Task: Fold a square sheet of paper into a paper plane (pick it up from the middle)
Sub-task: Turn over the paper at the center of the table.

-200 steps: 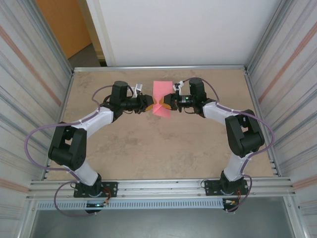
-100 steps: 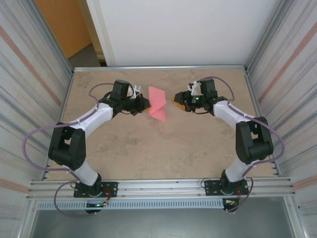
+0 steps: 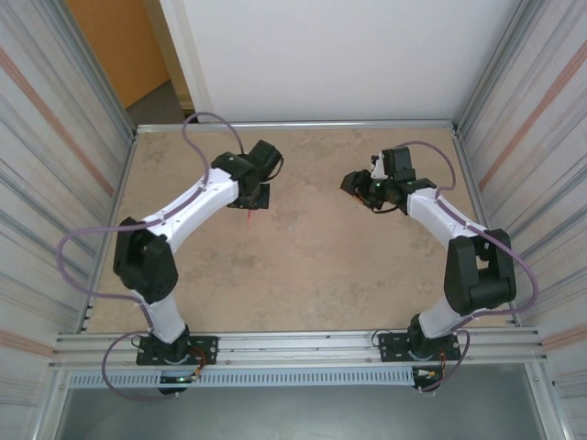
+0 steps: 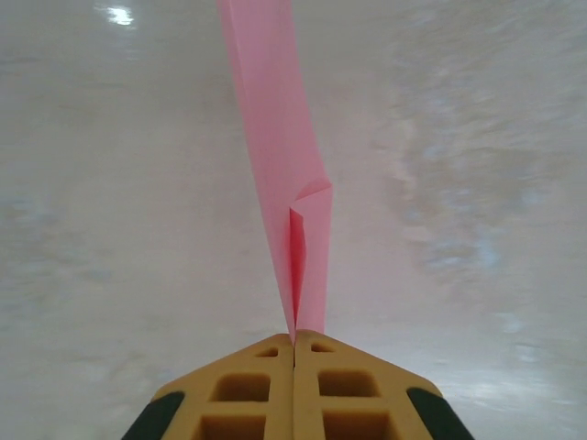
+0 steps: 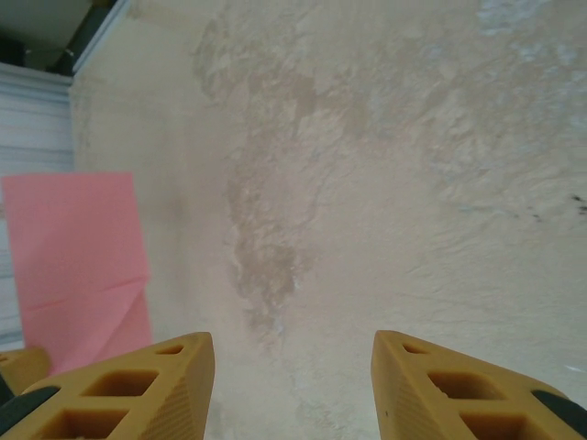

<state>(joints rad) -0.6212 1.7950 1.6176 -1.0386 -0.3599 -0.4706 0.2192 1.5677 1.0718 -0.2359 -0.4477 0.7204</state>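
Observation:
The square sheet of paper (image 4: 275,137) is pink and creased. It stands edge-on, pinched at its near tip by my left gripper (image 4: 294,337), whose yellow jaws are pressed together on it. From above, my left gripper (image 3: 252,198) points down at the table's back left, with a red sliver of the sheet (image 3: 246,207) under it. My right gripper (image 3: 352,181) hangs open at the back right, apart from the paper. In the right wrist view the sheet (image 5: 78,257) is at the left, outside the gripper (image 5: 292,353), whose jaws are spread and empty. There is no paper plane yet.
The beige stone-patterned table (image 3: 303,275) is boxed in by striped walls on the left (image 3: 55,183) and right (image 3: 532,165). An aluminium rail (image 3: 293,344) runs along the near edge by the arm bases. A white panel (image 3: 330,55) stands behind.
My right gripper let go of the paper, opened and drew back to the right. My left arm turned its wrist downward and carried the paper left, closing tighter on it.

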